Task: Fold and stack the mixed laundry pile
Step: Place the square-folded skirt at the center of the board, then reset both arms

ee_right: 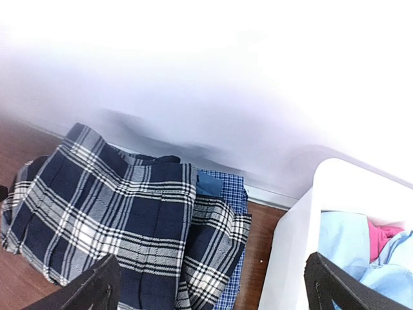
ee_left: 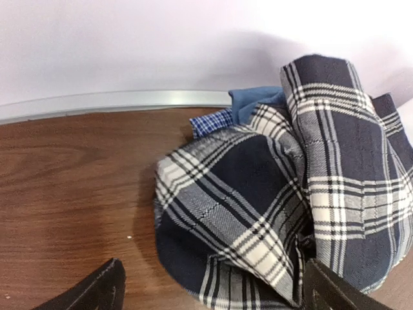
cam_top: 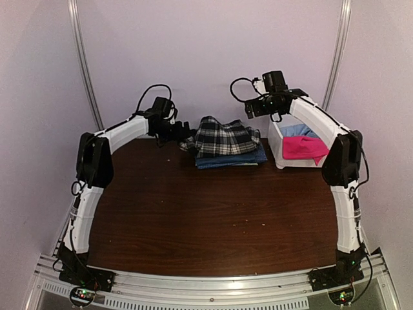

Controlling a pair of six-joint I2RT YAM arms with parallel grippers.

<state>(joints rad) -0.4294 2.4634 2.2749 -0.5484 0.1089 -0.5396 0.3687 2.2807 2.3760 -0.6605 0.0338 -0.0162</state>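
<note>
From above, your left gripper [cam_top: 182,134] sits just beside the plaid shirt [cam_top: 222,137], which lies on a folded blue garment [cam_top: 232,159]. Your right gripper [cam_top: 250,106] hangs above them, next to the white bin [cam_top: 276,145] holding the pink piece [cam_top: 303,147] and pale blue piece [cam_top: 295,131].

On your left wrist view, the fingers [ee_left: 97,290] are spread wide and clamp nothing, with the plaid bunched straight ahead between them.

On your right wrist view, the fingers [ee_right: 90,287] are wide apart and empty, with the plaid ahead-left and the bin ahead-right.

The left arm [cam_top: 122,134] and right arm [cam_top: 317,117] have white shells, black joints, black wrist cameras and thin looping black cables
</note>
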